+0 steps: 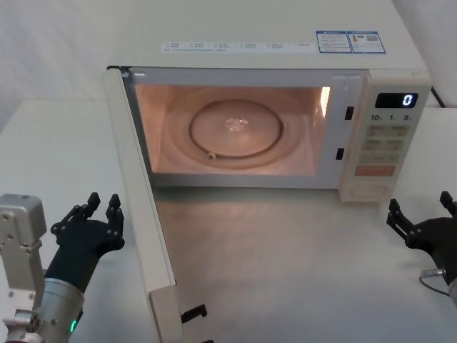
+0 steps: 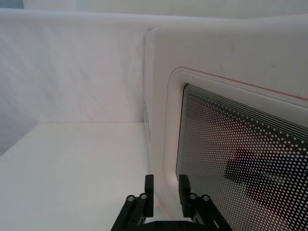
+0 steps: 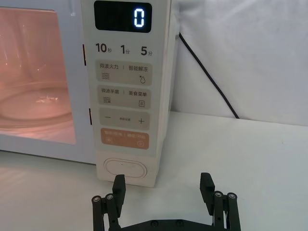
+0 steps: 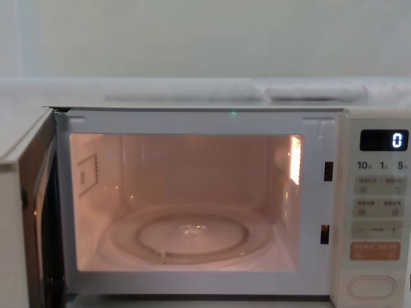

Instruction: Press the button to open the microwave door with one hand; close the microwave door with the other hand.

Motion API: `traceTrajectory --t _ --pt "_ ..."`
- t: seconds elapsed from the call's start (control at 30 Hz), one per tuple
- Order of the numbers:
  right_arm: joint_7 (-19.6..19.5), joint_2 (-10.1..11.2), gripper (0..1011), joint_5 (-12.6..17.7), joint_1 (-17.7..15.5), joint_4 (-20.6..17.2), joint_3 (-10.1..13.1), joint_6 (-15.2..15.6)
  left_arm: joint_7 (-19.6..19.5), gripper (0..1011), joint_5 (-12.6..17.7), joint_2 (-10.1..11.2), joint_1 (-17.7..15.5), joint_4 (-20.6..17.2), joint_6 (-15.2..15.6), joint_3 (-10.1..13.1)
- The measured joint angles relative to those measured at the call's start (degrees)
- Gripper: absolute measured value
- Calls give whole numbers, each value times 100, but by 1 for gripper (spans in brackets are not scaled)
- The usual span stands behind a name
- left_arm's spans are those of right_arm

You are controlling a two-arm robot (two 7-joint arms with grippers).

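Observation:
The cream microwave [image 1: 285, 56] stands at the back of the table, its cavity lit and its display reading "0". The microwave door [image 1: 139, 193] stands wide open, swung out toward me on the left, edge-on in the chest view [image 4: 26, 212]. My left gripper [image 1: 103, 209] hovers just left of the door's outer face [image 2: 231, 120], its fingers [image 2: 149, 192] a narrow gap apart with nothing between them. The pill-shaped button [image 3: 125, 168] sits at the bottom of the control panel [image 1: 368, 191]. My right gripper [image 3: 162, 186] is open, low in front of the button and apart from it [image 1: 420, 209].
A glass turntable [image 1: 235, 132] lies inside the cavity. The door's latch hooks [image 1: 193, 313] stick out near the table's front. A black power cord [image 3: 207, 72] runs behind the oven on the right. White table surface [image 1: 285, 257] stretches in front of the oven.

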Motion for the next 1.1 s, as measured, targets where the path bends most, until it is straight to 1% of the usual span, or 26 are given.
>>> traceTrajectory --t 0.03,0.13,0.2,0.3,0.33,0.37,1.1 --pt "0 0 1002 0 0 0 0 0 0 297 0 0 0 0 0 0" --pt "0 0 1002 0 0 0 0 0 0 238 0 0 0 0 0 0" --pt "0 0 1002 0 0 0 0 0 0 140 0 0 0 0 0 0" --pt "0 0 1002 0 0 0 0 0 0 74 0 0 0 0 0 0" --pt "0 0 1002 0 0 0 0 0 0 25 0 0 0 0 0 0" --pt "0 0 1002 0 0 0 0 0 0 1 0 0 0 0 0 0" --pt "0 0 1002 0 0 0 0 0 0 0 0 0 0 0 0 0"
